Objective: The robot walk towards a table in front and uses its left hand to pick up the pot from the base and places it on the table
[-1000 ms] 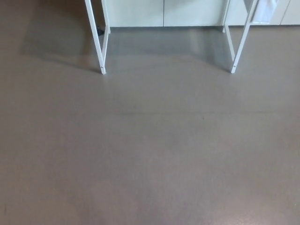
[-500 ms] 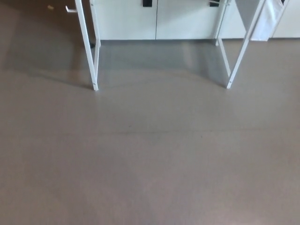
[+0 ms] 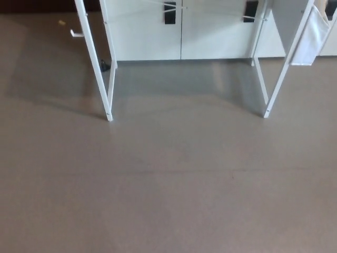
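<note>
Although the worktop's white legs (image 3: 94,58) stand at 12 o'clock across the grey floor (image 3: 168,184), the pot is out of view, likely above them, and the left hand and right hand are unseen.

One camera is covering this moment: it is sitting on the robot's head and looking forward and steeply down. Bare grey floor (image 3: 168,184) is filling roughly the lower half of the picture, so the lens is standing some way back from the furniture rather than close over it. Near the top it is catching only the lower part of a white table, whose left leg (image 3: 95,63) and right leg (image 3: 285,68) are being cut off by the upper edge. Beyond the legs the camera is facing white cabinet doors (image 3: 147,31) with black handles (image 3: 169,11), seemingly almost square-on, though slight blur is making that hard to judge.
</note>
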Available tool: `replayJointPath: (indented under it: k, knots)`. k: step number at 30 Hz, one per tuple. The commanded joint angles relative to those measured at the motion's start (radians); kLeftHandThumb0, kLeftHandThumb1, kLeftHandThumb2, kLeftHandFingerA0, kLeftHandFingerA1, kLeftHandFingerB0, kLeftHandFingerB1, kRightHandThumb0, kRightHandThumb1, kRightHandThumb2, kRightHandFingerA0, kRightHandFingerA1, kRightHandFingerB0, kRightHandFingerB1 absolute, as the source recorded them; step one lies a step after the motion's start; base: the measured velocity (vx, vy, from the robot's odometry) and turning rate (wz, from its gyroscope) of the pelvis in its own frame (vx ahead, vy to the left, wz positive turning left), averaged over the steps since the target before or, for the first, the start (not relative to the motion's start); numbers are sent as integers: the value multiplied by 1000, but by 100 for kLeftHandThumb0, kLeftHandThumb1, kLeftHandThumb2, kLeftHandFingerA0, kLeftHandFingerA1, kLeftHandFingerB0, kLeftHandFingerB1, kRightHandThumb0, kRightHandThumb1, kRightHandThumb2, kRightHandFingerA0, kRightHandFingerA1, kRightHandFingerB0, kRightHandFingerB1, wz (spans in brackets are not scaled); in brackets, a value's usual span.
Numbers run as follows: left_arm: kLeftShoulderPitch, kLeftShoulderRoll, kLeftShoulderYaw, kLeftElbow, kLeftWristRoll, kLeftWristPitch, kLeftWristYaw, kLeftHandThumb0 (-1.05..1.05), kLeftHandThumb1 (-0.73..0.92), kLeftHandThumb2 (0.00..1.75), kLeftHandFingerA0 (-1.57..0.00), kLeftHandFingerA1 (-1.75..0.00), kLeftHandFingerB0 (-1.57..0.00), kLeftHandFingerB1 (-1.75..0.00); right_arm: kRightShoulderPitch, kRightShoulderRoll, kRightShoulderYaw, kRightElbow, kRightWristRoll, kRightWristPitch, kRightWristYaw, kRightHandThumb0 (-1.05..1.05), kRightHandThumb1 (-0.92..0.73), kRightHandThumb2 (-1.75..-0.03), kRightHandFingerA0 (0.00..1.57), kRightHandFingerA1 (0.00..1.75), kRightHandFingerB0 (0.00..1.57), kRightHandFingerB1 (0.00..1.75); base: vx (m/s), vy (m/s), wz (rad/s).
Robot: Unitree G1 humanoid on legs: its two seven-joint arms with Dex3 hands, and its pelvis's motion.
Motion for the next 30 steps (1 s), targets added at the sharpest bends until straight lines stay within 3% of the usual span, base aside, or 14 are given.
replayJointPath:
  k: [1, 18, 30]
  knots:
    - [16, 10, 6, 13, 6, -31, 6, -32, 35, 58, -49, -46, -40, -39, 30, -3, 7, 1, -10, -15, -9, -48, -35, -64, 68, 50, 42, 45, 214, -9, -12]
    - [20, 25, -8, 26, 29, -68, 30, -37, 34, 61, -52, -46, -40, -40, 31, 0, 16, 1, -22, -22, -9, -49, -35, -64, 67, 50, 42, 44, 234, 143, -6]
    - [32, 23, -4, 23, 18, -67, 16, -36, 35, 60, -50, -46, -41, -41, 47, -6, 38, -8, -44, -26, -31, -51, -36, -66, 68, 51, 42, 45, 254, -88, 5]
